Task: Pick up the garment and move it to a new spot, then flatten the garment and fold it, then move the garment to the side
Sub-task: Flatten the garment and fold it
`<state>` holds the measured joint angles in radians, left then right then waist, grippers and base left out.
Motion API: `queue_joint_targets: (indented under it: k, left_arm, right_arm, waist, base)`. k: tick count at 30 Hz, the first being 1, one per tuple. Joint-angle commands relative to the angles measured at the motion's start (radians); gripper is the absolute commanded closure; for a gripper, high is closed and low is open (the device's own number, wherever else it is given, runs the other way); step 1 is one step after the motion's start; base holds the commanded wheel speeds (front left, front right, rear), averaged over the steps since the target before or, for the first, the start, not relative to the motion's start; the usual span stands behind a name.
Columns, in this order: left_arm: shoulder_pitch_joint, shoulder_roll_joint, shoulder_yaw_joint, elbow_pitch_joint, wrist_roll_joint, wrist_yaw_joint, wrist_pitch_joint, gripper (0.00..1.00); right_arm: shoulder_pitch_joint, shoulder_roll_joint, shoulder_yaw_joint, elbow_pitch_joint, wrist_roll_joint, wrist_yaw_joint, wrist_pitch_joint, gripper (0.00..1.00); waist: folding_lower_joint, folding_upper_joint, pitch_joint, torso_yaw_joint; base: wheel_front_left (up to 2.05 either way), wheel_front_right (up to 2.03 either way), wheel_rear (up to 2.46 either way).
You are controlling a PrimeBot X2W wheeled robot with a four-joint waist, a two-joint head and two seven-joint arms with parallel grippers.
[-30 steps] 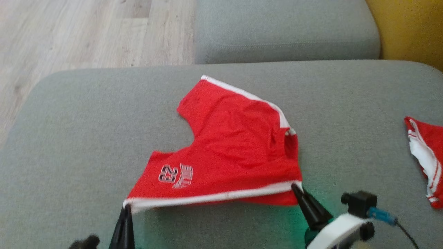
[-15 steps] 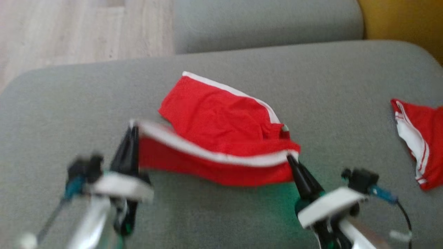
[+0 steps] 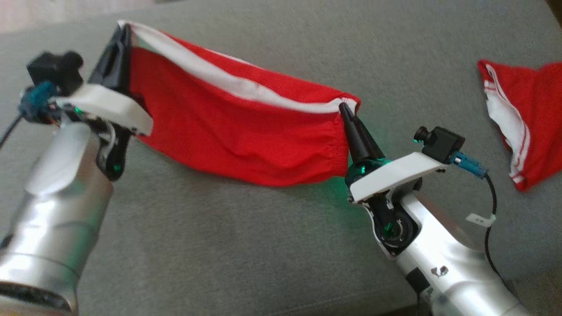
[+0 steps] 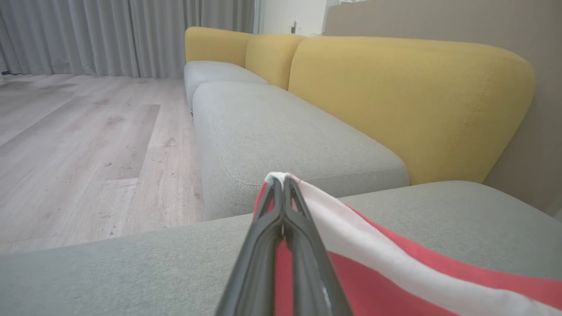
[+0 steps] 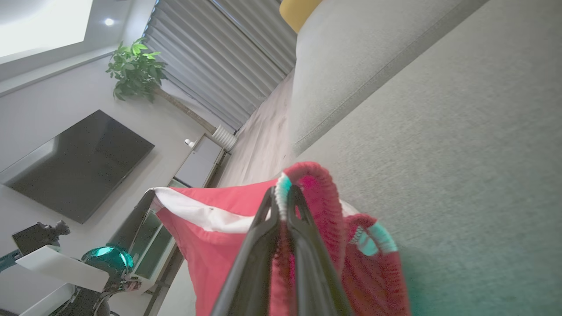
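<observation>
The garment [image 3: 237,131] is bright red with a white band along its top edge. That edge sags between both grippers above the grey sofa seat [image 3: 219,245]. My left gripper [image 3: 123,30] is shut on its left corner, high at the upper left. My right gripper [image 3: 343,104] is shut on its right corner, lower down. In the left wrist view the shut fingers [image 4: 281,210] pinch the white edge of the garment [image 4: 395,272]. The right wrist view has the garment [image 5: 210,228] draping left from the pinched fingers [image 5: 283,206].
A second red and white piece of clothing [image 3: 522,118] lies on the seat at the far right. Yellow sofa backrests [image 4: 408,96] and another grey cushion [image 4: 281,131] stand beyond. Wood floor [image 4: 88,145] lies left of the sofa.
Both grippers have lifted the garment's top edge off the seat, the left one higher. That edge now sags between them. The head camera has tilted down, shifting the whole picture.
</observation>
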<state>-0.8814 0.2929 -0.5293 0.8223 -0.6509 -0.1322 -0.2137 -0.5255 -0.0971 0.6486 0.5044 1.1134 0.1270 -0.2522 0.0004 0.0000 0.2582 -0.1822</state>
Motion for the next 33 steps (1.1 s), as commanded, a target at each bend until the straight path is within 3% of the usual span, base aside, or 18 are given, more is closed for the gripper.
queue_joint_targets:
  k: [1,9,19,20,21,22,23,33]
  left_arm:
    - [-0.066,0.043,0.012,-0.010,-0.001,0.002,-0.010,1.00]
    - [-0.177,0.071,-0.061,0.137,-0.002,0.002,-0.032,1.00]
    - [-0.228,0.067,-0.111,0.275,0.012,0.002,-0.043,1.00]
    - [-0.228,0.063,-0.116,0.283,0.011,0.002,-0.043,1.00]
    - [-0.228,0.063,-0.116,0.283,0.011,0.002,-0.043,1.00]
    - [-0.226,0.058,-0.123,0.291,0.010,0.002,-0.044,0.29]
    - [-0.223,0.050,-0.126,0.298,0.004,0.002,-0.044,0.00]
    - [-0.155,0.022,-0.122,0.320,-0.051,0.002,-0.047,0.00]
  right_arm:
    - [-0.028,0.024,0.005,-0.026,0.005,0.004,-0.010,1.00]
    - [-0.043,0.046,-0.018,-0.047,-0.006,0.004,-0.010,1.00]
    - [-0.055,0.047,0.015,-0.075,0.012,0.004,-0.010,1.00]
    - [-0.055,0.047,0.016,-0.073,0.007,0.004,-0.010,0.80]
    - [-0.055,0.047,0.016,-0.073,0.007,0.004,-0.010,0.80]
    - [-0.054,0.047,0.010,-0.070,0.000,0.004,-0.010,0.22]
    - [-0.052,0.047,0.008,-0.068,-0.003,0.004,-0.010,0.00]
    - [0.001,0.047,-0.028,-0.009,-0.080,0.004,-0.010,0.00]
  waist:
    - [-0.0004,0.0000,0.056,-0.052]
    - [-0.0004,0.0000,0.117,-0.102]
    - [-0.0004,0.0000,0.137,-0.105]
    - [-0.0004,0.0000,0.136,-0.102]
    - [-0.0004,0.0000,0.136,-0.102]
    - [-0.0004,0.0000,0.133,-0.099]
    - [-0.0004,0.0000,0.130,-0.096]
    - [-0.0004,0.0000,0.061,-0.073]
  base:
    - [0.00,0.00,0.00]
    - [0.00,0.00,0.00]
    - [0.00,0.00,0.00]
    - [0.00,0.00,0.00]
    - [0.00,0.00,0.00]
    - [0.00,0.00,0.00]
    - [0.00,0.00,0.00]
    - [0.00,0.00,0.00]
